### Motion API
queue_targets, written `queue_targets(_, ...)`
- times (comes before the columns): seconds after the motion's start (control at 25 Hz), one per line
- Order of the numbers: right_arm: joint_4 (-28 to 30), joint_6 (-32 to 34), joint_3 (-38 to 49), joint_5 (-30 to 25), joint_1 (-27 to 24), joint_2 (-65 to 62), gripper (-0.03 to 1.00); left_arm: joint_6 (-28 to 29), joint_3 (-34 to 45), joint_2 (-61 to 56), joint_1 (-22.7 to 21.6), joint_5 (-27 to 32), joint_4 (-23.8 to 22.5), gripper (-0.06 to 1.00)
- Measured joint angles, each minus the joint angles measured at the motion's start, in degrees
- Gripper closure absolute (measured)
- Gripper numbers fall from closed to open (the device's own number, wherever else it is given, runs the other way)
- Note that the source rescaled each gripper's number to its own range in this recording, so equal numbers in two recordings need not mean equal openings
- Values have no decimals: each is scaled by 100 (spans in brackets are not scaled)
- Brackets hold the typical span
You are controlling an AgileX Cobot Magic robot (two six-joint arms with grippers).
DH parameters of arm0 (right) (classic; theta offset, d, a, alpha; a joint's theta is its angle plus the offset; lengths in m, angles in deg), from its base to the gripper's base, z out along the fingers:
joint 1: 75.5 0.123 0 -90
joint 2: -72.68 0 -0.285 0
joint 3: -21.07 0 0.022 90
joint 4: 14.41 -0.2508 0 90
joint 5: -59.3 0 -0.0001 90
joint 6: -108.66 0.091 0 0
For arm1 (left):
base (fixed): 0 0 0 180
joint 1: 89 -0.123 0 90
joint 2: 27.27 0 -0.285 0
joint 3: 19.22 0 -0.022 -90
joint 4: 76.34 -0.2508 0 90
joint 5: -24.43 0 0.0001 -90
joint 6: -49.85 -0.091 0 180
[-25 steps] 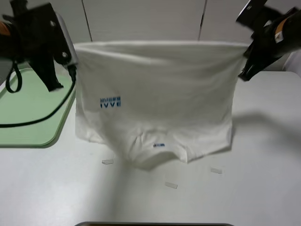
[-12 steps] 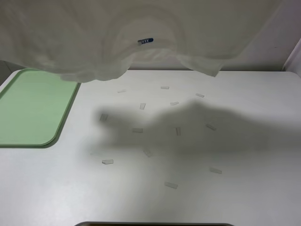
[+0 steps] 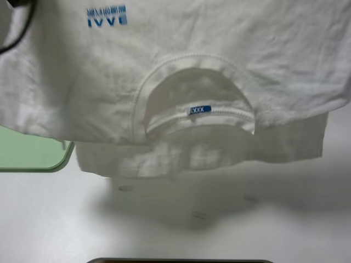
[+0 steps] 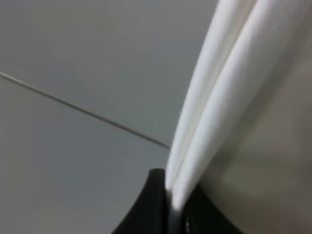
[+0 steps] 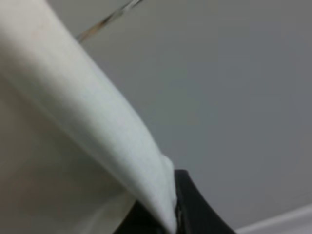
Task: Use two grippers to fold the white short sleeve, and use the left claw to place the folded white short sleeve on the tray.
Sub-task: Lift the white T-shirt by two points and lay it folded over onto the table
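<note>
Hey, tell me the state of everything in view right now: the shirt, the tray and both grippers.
white short sleeve: held up, hanging collar downward, not on the tray.
tray: mostly hidden behind the white short sleeve; the corner that shows is bare.
left gripper: shut on the white short sleeve's edge.
right gripper: shut on the white short sleeve's edge.

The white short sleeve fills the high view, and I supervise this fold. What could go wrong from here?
The left gripper and right gripper each pinch only an edge of the white short sleeve; it might slip free. The shirt hides most of the tray in the high view, so the fold may land crooked.
</note>
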Motion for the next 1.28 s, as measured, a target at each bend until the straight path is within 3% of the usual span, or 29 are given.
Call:
queue_targets(0.24, 107, -11, 0, 138, -188, 2387, 97, 0, -5, 2088, -390, 105, 4, 94)
queue_targets(0.32, 139, -11, 0, 161, -195, 2772, 97, 0, -5, 2269, -402, 140, 4, 94)
queue_targets(0.48, 265, -11, 0, 176, -222, 3691, 97, -367, -5, 3520, -447, 207, 4, 94)
queue_targets(0.68, 618, -11, 0, 323, -222, 4157, 97, -995, -5, 3663, -447, -470, -1, 94)
queue_targets(0.84, 886, -11, 0, 665, -240, 4210, 97, -1104, -5, 3663, -453, -1218, -1, 94)
queue_targets(0.92, 900, -11, -4, 665, -240, 4216, 97, -1109, -5, 3663, -466, -1284, -1, 94)
queue_targets(1.08, 911, -108, -4, 510, -205, 4222, 97, -1109, -5, 3663, -463, -780, -12, 94)
queue_targets(1.2, 905, -482, -4, 148, -56, 4222, 97, -1109, -5, 3663, -463, 371, -254, 94)
queue_targets(1.28, 787, -828, -4, -139, 87, 4222, 97, -1109, -5, 3663, -463, 778, -354, 94)
